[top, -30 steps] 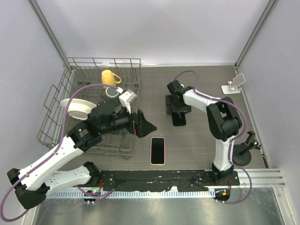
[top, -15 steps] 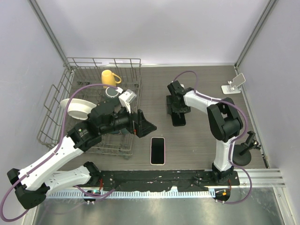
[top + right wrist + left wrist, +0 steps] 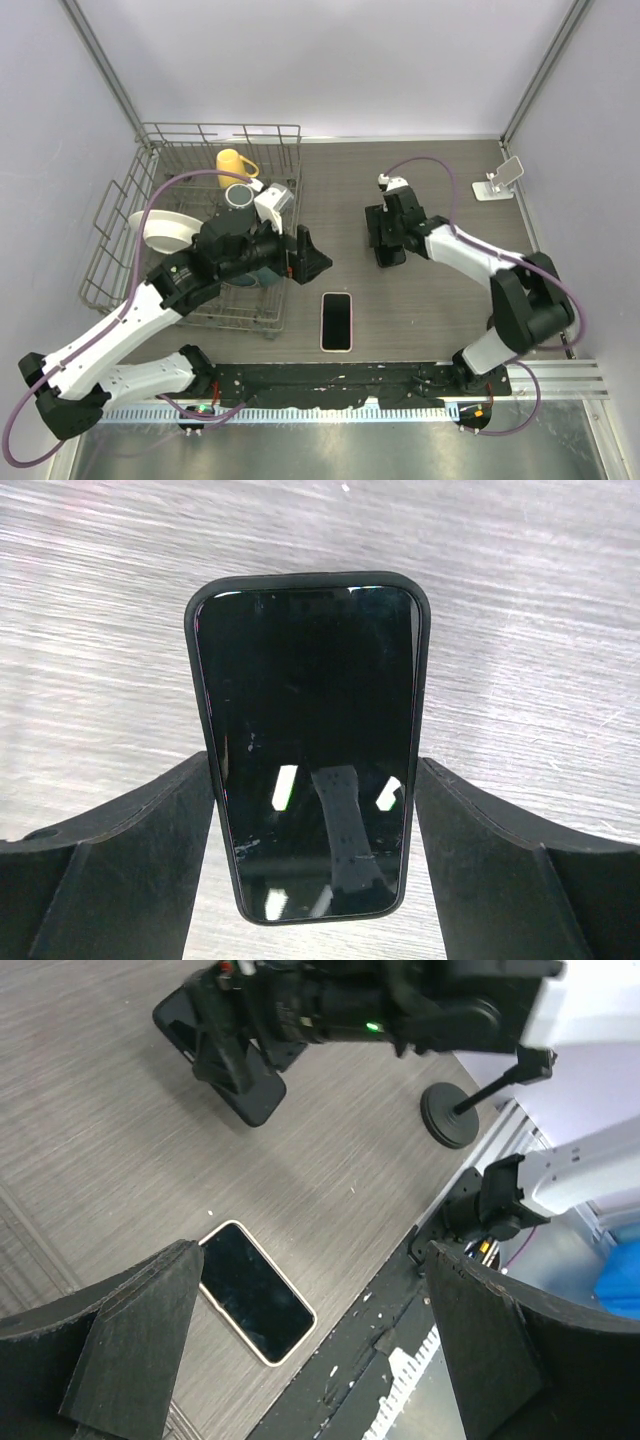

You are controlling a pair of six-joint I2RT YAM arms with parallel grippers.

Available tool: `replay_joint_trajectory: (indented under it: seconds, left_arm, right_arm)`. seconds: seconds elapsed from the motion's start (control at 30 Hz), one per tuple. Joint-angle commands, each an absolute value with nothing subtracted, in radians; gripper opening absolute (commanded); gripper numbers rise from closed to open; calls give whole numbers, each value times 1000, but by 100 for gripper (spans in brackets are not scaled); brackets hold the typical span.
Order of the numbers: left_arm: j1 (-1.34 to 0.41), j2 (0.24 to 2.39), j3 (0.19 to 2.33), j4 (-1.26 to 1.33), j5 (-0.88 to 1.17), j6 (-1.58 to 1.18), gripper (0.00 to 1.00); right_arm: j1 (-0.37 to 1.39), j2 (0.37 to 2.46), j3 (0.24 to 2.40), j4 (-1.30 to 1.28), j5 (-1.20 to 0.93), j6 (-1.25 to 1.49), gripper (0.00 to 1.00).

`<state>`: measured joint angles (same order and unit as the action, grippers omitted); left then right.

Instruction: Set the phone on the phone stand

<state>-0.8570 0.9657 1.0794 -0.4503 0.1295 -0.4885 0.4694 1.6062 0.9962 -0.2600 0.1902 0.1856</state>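
One glossy, round-cornered black phone (image 3: pixel 310 750)

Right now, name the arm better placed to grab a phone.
Right: the right gripper grips the black phone, with the phone stand on its side. The left gripper hangs open by the rack.

Wire rack (image 3: pixel 115 225) on left of surface (image 3: pixel 440 300), mug (image 3: pixel 233 164) at its far side, bowl (image 3: pixel 166 232) at its left, phone stand (image 3: pixel 497 182) in far right corner, phone (image 3: pixel 310 680) mid-surface between fingers (image 3: pixel 150 830) of right tool (image 3: pixel 312 765), apparently touching both, second phone (image 3: pixel 337 321) nearer, centre front
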Motion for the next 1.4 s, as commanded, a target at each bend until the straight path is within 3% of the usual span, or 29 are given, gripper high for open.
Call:
replay_joint_trajectory:
  seconds: [0.0,0.3,0.6,0.8,1.17,1.27,1.37]
  left_arm:
    - [-832,1003,1146,-457,106,-514,98]
    - [-641,1152,1183,-348,434,-745,96]
    - [-627,1270,1267,-410,405,-769,94]
    - [-633,1299,1269,-426,420,-776,85]
    - [-689,1345,1293,-425,419,-790,53]
    - [-695,1348,1295,-419,411,-795,39]
    - [-709,1351,1299,-419,403,-790,12]
  right_arm:
    - [479,1418,875,67,92,115,1]
    - [592,1129,785,95,-92,46,1]
    - [732,991,801,34,-91,35,1]
    - [770,939,788,37,-100,34,0]
    - [827,910,784,23,-81,18,1]
    - [850,905,788,8,-52,17,1]
    - [864,913,804,-26,-26,26,1]
